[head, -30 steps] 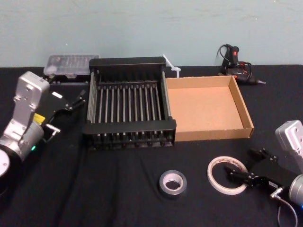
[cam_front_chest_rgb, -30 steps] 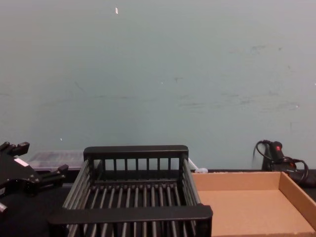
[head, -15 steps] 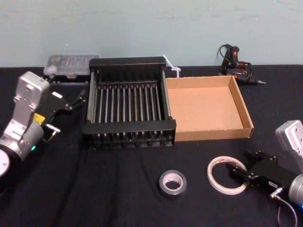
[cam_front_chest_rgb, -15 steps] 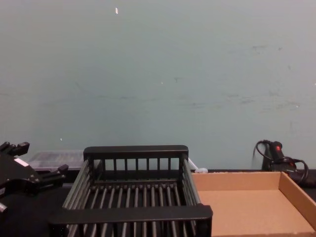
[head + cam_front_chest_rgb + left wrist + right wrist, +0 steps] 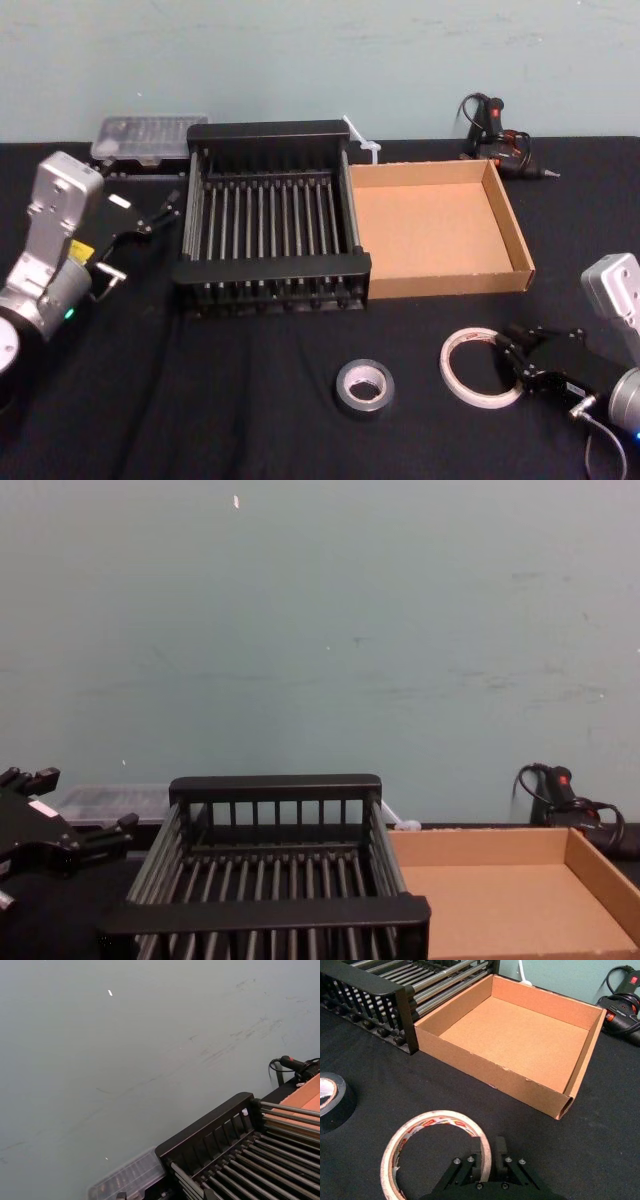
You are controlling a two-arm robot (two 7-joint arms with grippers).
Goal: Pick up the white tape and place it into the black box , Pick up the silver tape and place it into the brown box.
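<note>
Since a second ago the right claw (image 5: 513, 357) has been drawn back toward the robot's right, from over the hole of the white tape (image 5: 480, 367) to the roll's right-hand rim, which is now seen between still-closing fingers (image 5: 479, 1159) in the right wrist view. That tape is judged a thin, light, fairly stiff ring lying flat on the black table (image 5: 250, 400); its narrow band is best taken across the wall, one finger inside and one outside, as is done now, and a firm hold is advised since so slim a ring could swing or slip when lifted. Near the table's front, well apart to the left, the silver tape (image 5: 364, 387) lies flat; it is judged thicker and heavier, and its wall would be taken the same way. Behind both, the black box (image 5: 272, 272) and the brown box (image 5: 440, 288) stand side by side, touching, both unfilled. Open table is left between tapes and boxes, but the black box's thick front rim must be cleared on the way in, and its barred floor may let a thin roll tilt. At the left of that box the left claw (image 5: 160, 212) is held idle, fingers apart
</note>
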